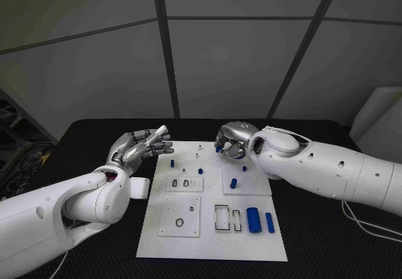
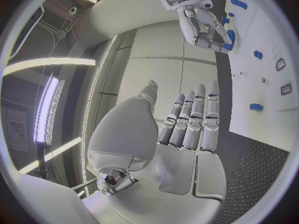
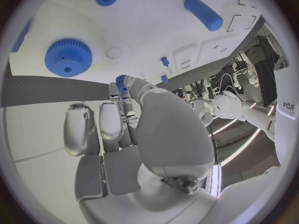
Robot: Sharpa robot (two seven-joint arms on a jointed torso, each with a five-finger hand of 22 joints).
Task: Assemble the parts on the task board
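Right hand (image 1: 232,141) pinches small blue gear (image 3: 121,79) by rim at board's (image 1: 210,244) far edge; light, stiff, slippery. Left hand (image 1: 142,146) loosely open, holding nothing.

Glossy white shells cover both arms; behind the silver segmented fingers (image 2: 194,122), rounded silver palms show.

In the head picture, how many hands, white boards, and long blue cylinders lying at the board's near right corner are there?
Hands: 2 (left hand, right hand pinching a small blue part)
Task board: 1
Long blue cylinders: 2
Total: 5
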